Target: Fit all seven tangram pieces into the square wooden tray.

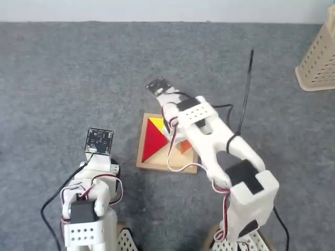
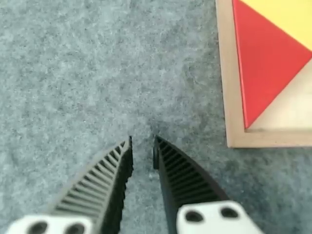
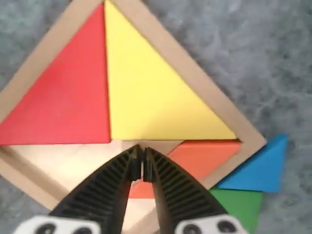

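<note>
The square wooden tray lies on grey carpet and holds a red triangle, a yellow triangle and an orange piece along one wall. Part of the tray floor is bare wood. My right gripper is shut with nothing in it, its tips just above the tray's middle where red, yellow and orange meet. A blue triangle and a green piece lie on the carpet just outside one tray corner. My left gripper hovers over bare carpet beside the tray rim, its fingers slightly apart and holding nothing.
A beige perforated basket stands at the far right edge. A thin black rod or cable rises behind the right arm. The left arm sits at the near left. Open carpet lies to the left of and beyond the tray.
</note>
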